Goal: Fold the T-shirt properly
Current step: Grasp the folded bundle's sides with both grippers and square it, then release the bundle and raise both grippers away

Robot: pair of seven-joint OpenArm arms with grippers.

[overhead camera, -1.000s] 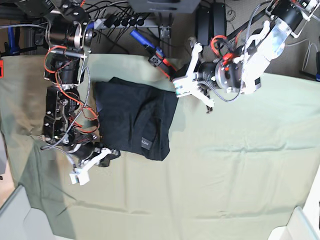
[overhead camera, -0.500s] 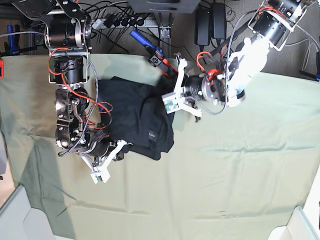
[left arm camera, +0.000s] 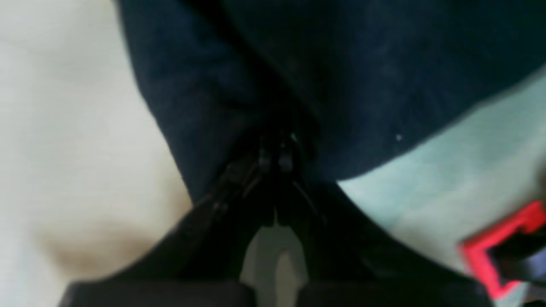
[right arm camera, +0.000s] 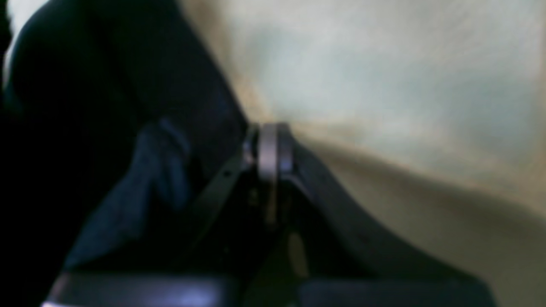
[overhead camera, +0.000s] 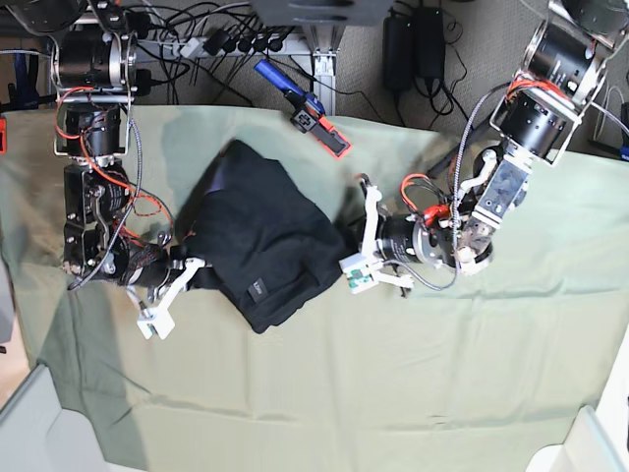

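The plain black cotton T-shirt (overhead camera: 263,246) lies bunched in a thick, skewed bundle a little toward nine o'clock from the middle of the pale green cloth (overhead camera: 472,364) covering the table, with a small tag (overhead camera: 257,292) showing near its six o'clock edge. The left gripper (overhead camera: 356,258), at the bundle's three o'clock side, looks from its wrist camera to have its fingers pressed together on a pinch of the dark fabric. The right gripper (overhead camera: 169,295) sits at the eight o'clock corner; its wrist view shows the tips drawn close at the shirt's border, but it is too blurred for me to tell whether any cloth is actually caught between them. I'd judge this garment light, limp and quite unbreakable, with enough grip in the cotton that it won't slide out of a firm pinch, though several stacked layers will sag and slip over one another when lifted. The sensible holds seem to be the outer corners or a seamed edge, taking all layers at once, not the loose middle. A red-and-black tool (overhead camera: 319,124) lies at twelve o'clock, well apart.
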